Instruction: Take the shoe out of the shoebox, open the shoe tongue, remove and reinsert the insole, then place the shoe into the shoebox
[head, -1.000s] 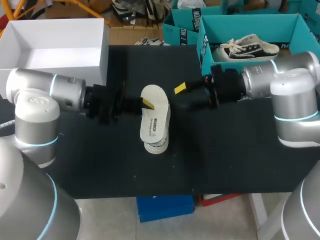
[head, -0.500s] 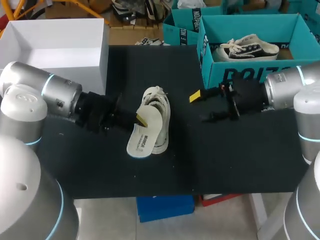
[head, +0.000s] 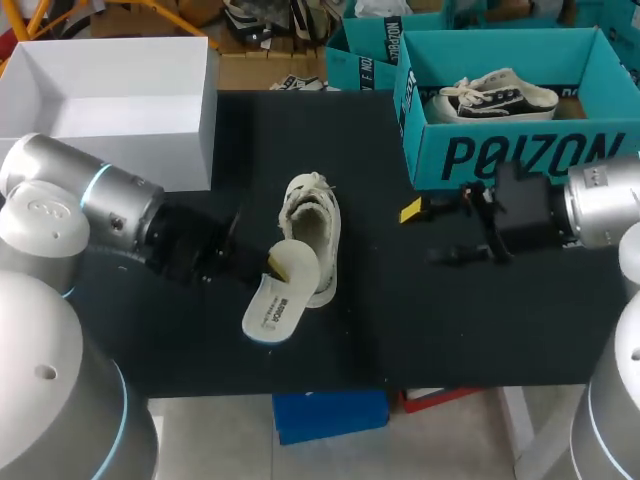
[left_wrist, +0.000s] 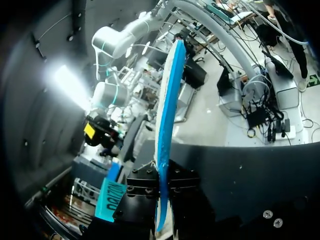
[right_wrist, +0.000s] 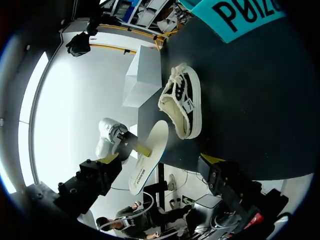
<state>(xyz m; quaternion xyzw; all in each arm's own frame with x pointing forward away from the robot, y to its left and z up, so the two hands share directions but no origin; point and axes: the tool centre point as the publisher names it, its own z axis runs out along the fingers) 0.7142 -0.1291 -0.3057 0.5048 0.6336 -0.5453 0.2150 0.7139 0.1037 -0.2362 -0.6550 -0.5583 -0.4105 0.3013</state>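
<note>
- The cream shoe (head: 312, 232) stands on its sole near the middle of the dark counter (head: 450, 320), outside both boxes, with its frayed laces and opening facing up.
- The insole (head: 278, 302) is out of the shoe. Its white, printed top faces up in the head view, and the left wrist view shows a bright blue underside.
- The left gripper (head: 275, 262) comes in low over the counter from the left side. Its fingers pinch one end of the insole from both sides.
- In the left wrist view the insole runs edge-on between the two black finger blocks and reaches well out ahead of them.
- The pinched end of the insole lies just beside the near end of the shoe; I cannot tell whether the two touch. The free end slants away towards the near edge of the counter.
- The right gripper (head: 426, 233) hangs over the counter to the right of the shoe, well apart from it, just in front of the teal box (head: 520, 155).
- Its fingers are spread wide with nothing between them, one yellow tip (head: 410, 210) plainly showing.
- The teal box sits at the far right of the counter, and a black-and-white sneaker (head: 497, 96) lies inside it.
- The white shoebox (head: 190, 130) stands open at the far left corner, well apart from the cream shoe.
</note>
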